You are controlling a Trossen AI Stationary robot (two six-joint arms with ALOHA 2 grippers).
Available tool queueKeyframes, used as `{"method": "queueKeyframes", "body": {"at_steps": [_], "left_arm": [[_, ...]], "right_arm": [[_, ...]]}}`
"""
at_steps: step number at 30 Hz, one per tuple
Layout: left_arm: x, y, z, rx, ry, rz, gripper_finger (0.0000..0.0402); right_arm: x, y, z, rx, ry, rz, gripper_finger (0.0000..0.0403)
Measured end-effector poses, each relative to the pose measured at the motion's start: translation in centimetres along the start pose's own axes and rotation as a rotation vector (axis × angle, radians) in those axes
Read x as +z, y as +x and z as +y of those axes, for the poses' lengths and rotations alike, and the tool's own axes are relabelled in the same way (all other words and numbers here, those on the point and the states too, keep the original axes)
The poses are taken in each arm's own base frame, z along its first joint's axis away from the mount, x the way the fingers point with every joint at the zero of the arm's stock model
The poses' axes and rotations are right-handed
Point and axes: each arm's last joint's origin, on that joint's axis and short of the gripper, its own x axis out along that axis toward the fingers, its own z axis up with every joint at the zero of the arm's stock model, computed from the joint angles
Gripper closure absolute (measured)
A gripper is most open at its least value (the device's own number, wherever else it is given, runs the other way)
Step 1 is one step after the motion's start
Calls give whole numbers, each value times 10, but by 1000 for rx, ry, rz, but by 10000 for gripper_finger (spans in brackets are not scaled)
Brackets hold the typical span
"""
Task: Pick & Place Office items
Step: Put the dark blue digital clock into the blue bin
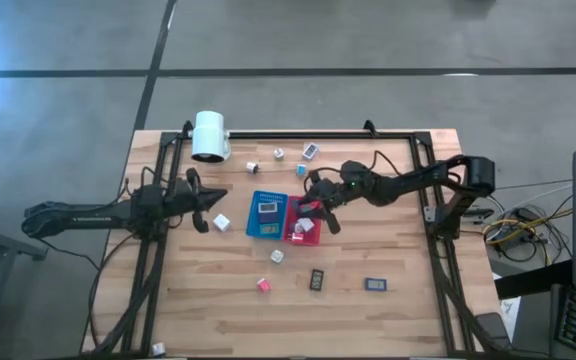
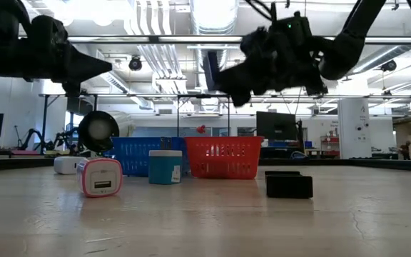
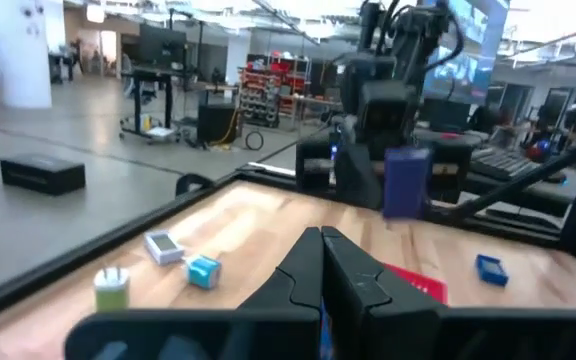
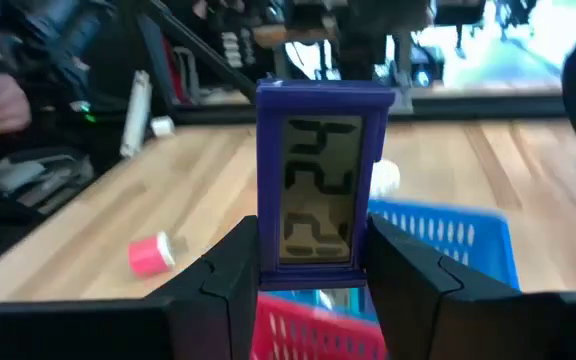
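Two trays sit side by side mid-tabletop: a blue tray holding two flat digital clocks, and a red tray holding a white cube. One white cylinder stands at the far edge.

Loose items on the wood: three small pieces near the far edge, a teal cube behind the trays, a white cube left of the blue tray, another white cube and a pink cube in front of the trays, and two dark flat rectangles nearer the front.

The right claw hangs over the red tray, part open, its fingers clamped on both sides of an upright purple clock with a grey display.

The left claw is fully closed, empty, above the tabletop left of the blue tray.
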Motion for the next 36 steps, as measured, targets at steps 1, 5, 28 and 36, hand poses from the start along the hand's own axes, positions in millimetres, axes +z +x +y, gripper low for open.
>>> {"method": "queueKeyframes", "body": {"at_steps": [1,5,28,36], "left_arm": [[0,0,0,0,-19,4,399],[-1,1,1,28,-123,5,399],[-14,7,6,220,-290,79,399],[-16,8,6,214,-290,99,399]], "right_arm": [[5,0,1,15,-13,-15,265],[25,-6,6,38,-92,-69,265],[73,-20,9,-1,-316,-121,258],[71,-19,9,2,-297,-88,257]]}}
